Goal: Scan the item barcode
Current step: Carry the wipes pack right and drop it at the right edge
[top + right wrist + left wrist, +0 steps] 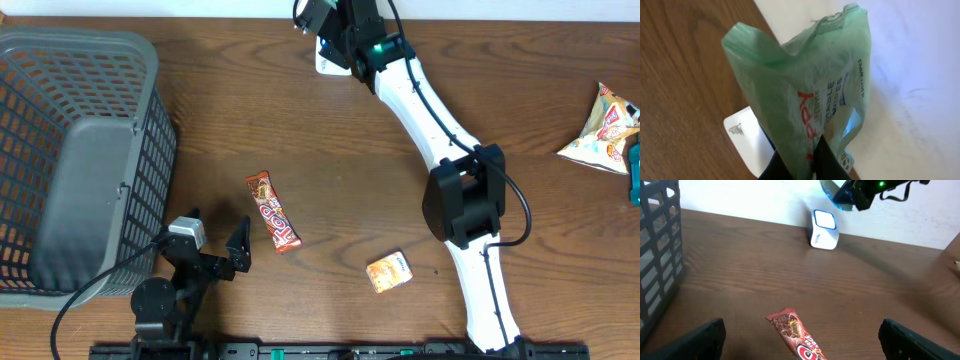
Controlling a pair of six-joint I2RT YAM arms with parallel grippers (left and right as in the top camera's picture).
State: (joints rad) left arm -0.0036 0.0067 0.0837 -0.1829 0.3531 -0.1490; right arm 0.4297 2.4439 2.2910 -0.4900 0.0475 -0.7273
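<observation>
My right gripper [807,161] is shut on a green pack of wipes [805,90], pinching its lower edge so the pack stands up in front of the camera. Just below it lies the white barcode scanner [746,136], at the table's far edge against the wall. The left wrist view shows the scanner [824,229] upright, with the pack [832,194] hanging above it. From overhead the right gripper [335,35] hovers over the scanner [325,62]. My left gripper [215,235] stands open at the near edge, with a red chocolate bar [273,211] lying just ahead of its fingers [702,336].
A grey plastic basket [80,150] fills the left side of the table. A small orange packet [389,271] lies near the front centre. A crumpled snack bag [605,130] sits at the far right edge.
</observation>
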